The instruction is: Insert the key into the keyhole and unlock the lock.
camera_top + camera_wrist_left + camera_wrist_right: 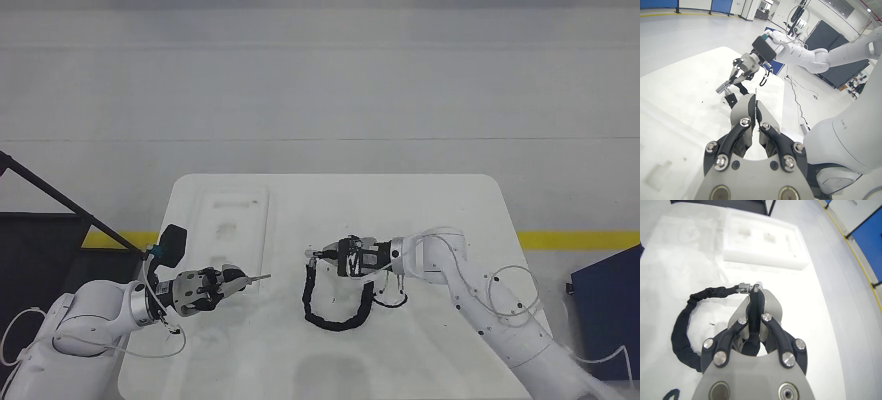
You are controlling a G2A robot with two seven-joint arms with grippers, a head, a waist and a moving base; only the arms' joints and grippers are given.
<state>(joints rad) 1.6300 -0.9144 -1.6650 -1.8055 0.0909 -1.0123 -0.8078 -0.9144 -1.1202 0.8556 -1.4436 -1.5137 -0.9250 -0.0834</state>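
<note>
**Top view.**
- Worktop: white, with a foam tray lying at its far left part.
- Left pincer: clamped on the key. The blade juts out toward the other arm.
- Right pincer: clamped on the lock, near its metal head. The black cable loops down onto the worktop beneath it.
- The key tip and the lock head face each other with a clear gap between them.

**Left wrist view.**
- Left pincer: fingers together on the key, of which a thin edge sticks up past the tips.
- Right pincer: farther off, holding the lock head out above the worktop. The keyhole is too small to make out.

**Right wrist view.**
- Right pincer: closed on the lock just behind its metal head.
- The cable curves away in a loop over the worktop.
- Foam tray: beyond the lock, well apart from it.

**Progress, as judged.**
- Done: the key is gripped, and the lock is gripped and held out.
- Left: closing the gap, lining the blade up with the keyhole, inserting it and turning it. The lock looks fastened.
</note>
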